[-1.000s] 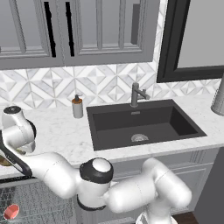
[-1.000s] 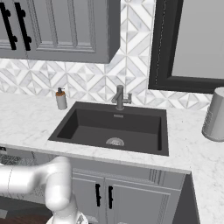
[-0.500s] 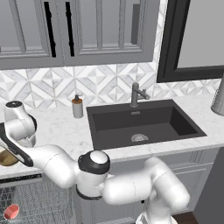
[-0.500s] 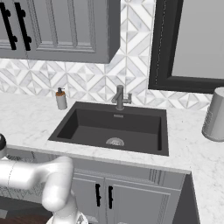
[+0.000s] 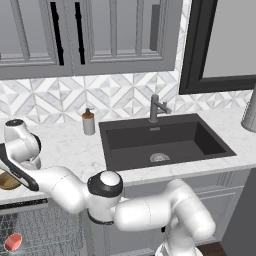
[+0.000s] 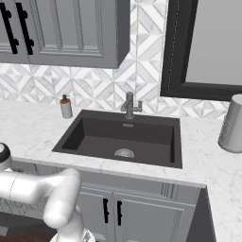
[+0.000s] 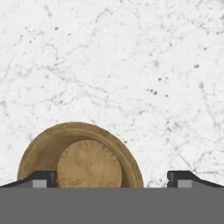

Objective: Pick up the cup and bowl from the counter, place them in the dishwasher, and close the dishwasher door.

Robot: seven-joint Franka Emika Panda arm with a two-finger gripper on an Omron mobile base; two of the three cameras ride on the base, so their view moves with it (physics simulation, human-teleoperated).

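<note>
The brown wooden bowl (image 7: 81, 157) lies on the white marble counter (image 7: 131, 65), low in the hand view. My gripper (image 7: 111, 179) is open straight above it, the bowl sitting between the fingertips (image 7: 43, 178) and nearer the left one. In the left base view the bowl (image 5: 7, 181) peeks out under my hand at the counter's (image 5: 65, 145) far left. The cup (image 5: 12, 242), red inside, lies in the wire rack of the dishwasher (image 5: 47, 232) below. The dishwasher door is partly in view.
A soap bottle (image 5: 88, 121) stands by the backsplash left of the dark sink (image 5: 160, 142) with its faucet (image 5: 156, 107). A grey canister (image 6: 232, 123) stands at the counter's right end. Grey cabinet doors (image 6: 111, 208) sit under the sink.
The arm has shifted only slightly above the bowl. The jaws have stayed open, and the bowl and cup have not moved.
</note>
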